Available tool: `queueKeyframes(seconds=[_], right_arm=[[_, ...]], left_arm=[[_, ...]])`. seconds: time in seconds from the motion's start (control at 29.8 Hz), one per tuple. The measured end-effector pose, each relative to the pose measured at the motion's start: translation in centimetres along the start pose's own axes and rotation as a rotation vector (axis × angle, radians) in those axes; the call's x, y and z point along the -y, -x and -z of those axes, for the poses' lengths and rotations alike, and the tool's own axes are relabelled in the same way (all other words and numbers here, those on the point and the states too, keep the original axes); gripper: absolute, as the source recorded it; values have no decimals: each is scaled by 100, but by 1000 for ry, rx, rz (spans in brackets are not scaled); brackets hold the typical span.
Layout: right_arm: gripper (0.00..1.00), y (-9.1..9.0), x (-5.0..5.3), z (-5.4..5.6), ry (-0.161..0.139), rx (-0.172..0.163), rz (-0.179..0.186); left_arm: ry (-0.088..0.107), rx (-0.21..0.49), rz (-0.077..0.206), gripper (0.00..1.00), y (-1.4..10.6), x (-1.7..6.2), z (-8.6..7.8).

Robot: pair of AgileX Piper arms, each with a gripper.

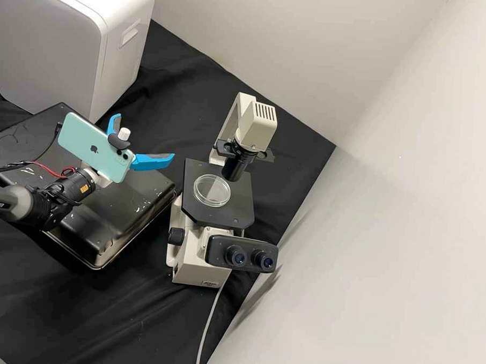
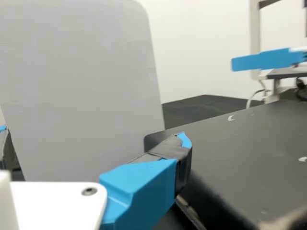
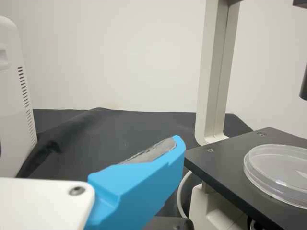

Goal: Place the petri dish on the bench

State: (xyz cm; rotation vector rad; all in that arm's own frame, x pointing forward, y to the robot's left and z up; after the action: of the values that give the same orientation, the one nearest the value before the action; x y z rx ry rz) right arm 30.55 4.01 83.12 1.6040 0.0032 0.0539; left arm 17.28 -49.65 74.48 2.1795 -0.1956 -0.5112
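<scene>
Petri dish (image 1: 211,190): clear, round, shallow, with a thin double rim. The dark surface under it shows straight through. It lies flat on the microscope's black stage (image 1: 236,206), toward the stage's back half, just in front of the dark lens barrel (image 1: 234,165) hanging over it. It is not on the tabletop (image 1: 87,314). In the right wrist view the dish (image 3: 280,172) shows a glossy lid with a pale edge, sitting well inside the stage's border.

Right tool (image 1: 145,136): blue fingers spread wide with nothing between them. It hovers above the black tray (image 1: 123,219), and its lower finger (image 1: 153,160) points at the stage's near corner. It is close to the stage but apart from the dish. A mint-green phone (image 1: 94,146) is mounted on its wrist.

Left tool (image 2: 92,134): one blue finger (image 2: 144,187) is in plain sight and a sliver of blue sits at the opposite edge, so it reads as spread, gripping nothing. It is close to the white box (image 2: 76,86) and beside the tray.

Microscope (image 1: 197,255): cream body with twin eyepieces facing front. It stands on the black cloth.
</scene>
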Motion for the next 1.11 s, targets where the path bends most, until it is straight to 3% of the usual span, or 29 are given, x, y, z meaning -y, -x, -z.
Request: queueKeyframes(seconds=[0.17, 0.4, 0.57, 0.77, 1.11], right_arm=[[100, 0, 0, 0, 0, 0, 0], [100, 0, 0, 0, 0, 0, 0], [100, 0, 0, 0, 0, 0, 0], [100, 0, 0, 0, 0, 0, 0], [100, 0, 0, 0, 0, 0, 0]], left_arm=[[-1, 59, -12, 100, 145, -5, -94], [-42, 151, -37, 100, 213, -40, -261], [-42, 195, -60, 100, 261, -65, -391], [-42, 223, -53, 100, 296, -49, -486], [-35, 219, -44, 100, 302, -34, -505]])
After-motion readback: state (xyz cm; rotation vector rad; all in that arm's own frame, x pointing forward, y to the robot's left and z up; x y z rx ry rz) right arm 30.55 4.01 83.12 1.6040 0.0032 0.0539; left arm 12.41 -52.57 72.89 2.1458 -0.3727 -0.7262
